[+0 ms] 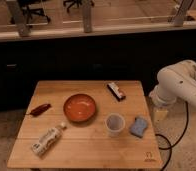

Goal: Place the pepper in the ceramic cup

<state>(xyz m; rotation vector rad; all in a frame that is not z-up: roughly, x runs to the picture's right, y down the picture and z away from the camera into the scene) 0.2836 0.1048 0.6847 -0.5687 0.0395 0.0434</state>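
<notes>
Wooden table (86, 150) first: your gripper (157, 114), hanging just off its edge in a state you cannot tell, has the ceramic cup (115, 124) near it and the pepper (40, 109) lying well beyond, not yet picked, so the whole task is left.

Slender dark-red pepper (40, 109) flat at far left; pale ceramic cup (115, 124) upright centre-right; hand (156, 113) farther right.
</notes>
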